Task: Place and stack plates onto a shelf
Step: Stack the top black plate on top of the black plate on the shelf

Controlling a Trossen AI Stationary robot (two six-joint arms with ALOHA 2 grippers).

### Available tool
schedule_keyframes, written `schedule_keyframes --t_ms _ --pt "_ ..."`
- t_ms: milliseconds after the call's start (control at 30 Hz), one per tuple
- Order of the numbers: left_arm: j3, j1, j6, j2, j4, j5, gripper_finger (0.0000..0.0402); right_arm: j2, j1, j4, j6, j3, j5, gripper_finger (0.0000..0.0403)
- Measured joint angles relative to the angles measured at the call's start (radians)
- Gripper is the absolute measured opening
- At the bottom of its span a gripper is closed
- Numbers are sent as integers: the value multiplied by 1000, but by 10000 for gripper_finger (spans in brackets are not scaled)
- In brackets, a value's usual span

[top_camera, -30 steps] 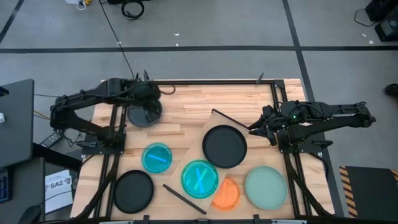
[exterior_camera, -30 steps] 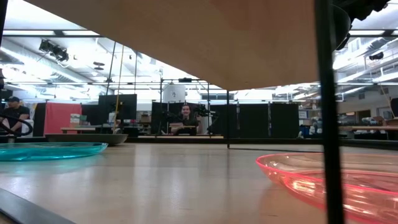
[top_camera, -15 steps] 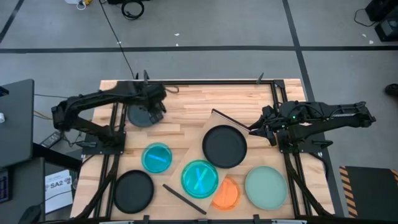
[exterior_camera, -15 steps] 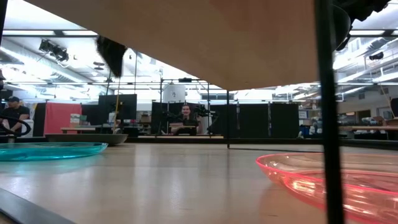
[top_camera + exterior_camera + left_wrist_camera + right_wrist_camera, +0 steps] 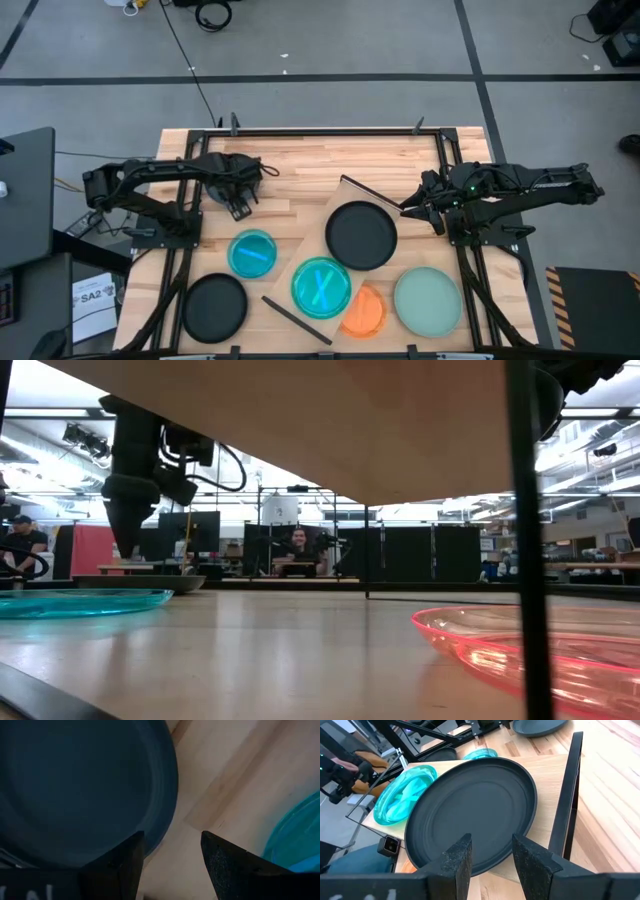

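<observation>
Currently the left gripper (image 5: 237,199) is hovering over the near edge of a black plate (image 5: 75,785) at the table's (image 5: 300,175) back left; fingers (image 5: 227,865) are spread, holding nothing, one over the plate's rim, the other over bare wood. In the low view that arm is hanging down above the same plate (image 5: 140,582).

The right gripper (image 5: 412,208) is sitting at the shelf's (image 5: 335,215) far short end, right by the dark strip (image 5: 568,795); fingers (image 5: 532,862) are apart, nothing between them.

The shelf is lying diagonally across mid-table, carrying a large black plate (image 5: 361,235) and a translucent teal plate (image 5: 321,287). An orange plate (image 5: 366,312) is peeking out just beside the teal one. A mint-green plate (image 5: 428,300) is sitting front right on the table, a smaller teal plate (image 5: 252,254) left of the shelf, another black plate (image 5: 215,306) front left.
</observation>
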Motion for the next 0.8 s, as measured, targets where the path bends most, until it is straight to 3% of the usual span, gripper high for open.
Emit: schedule_keyframes --t_ms 367,800 --pt "-1 0 -8 0 163 -87 203 0 0 0 0 0 0 145" --pt "-199 1 -37 0 427 -125 203 0 0 0 0 0 0 145"
